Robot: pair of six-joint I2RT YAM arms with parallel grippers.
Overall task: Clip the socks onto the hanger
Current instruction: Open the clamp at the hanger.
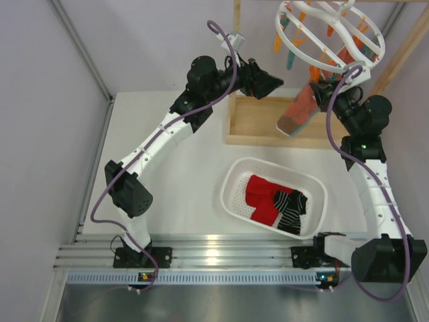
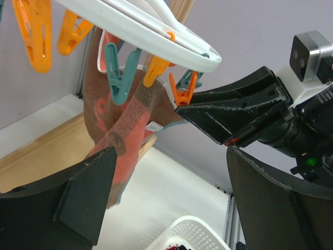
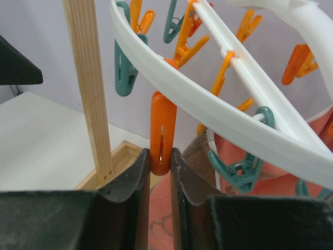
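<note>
The white ring hanger hangs at the back right with orange and teal clips. My right gripper is shut on the lower end of one orange clip under the ring. It also shows in the top view and in the left wrist view. My left gripper is open and empty, left of the hanger. Red socks and black striped socks lie in the white basket.
A larger salmon-and-teal sock hangs clipped from the hanger over the wooden frame's tray. The frame's post stands just left of the right gripper. The basket also shows in the left wrist view.
</note>
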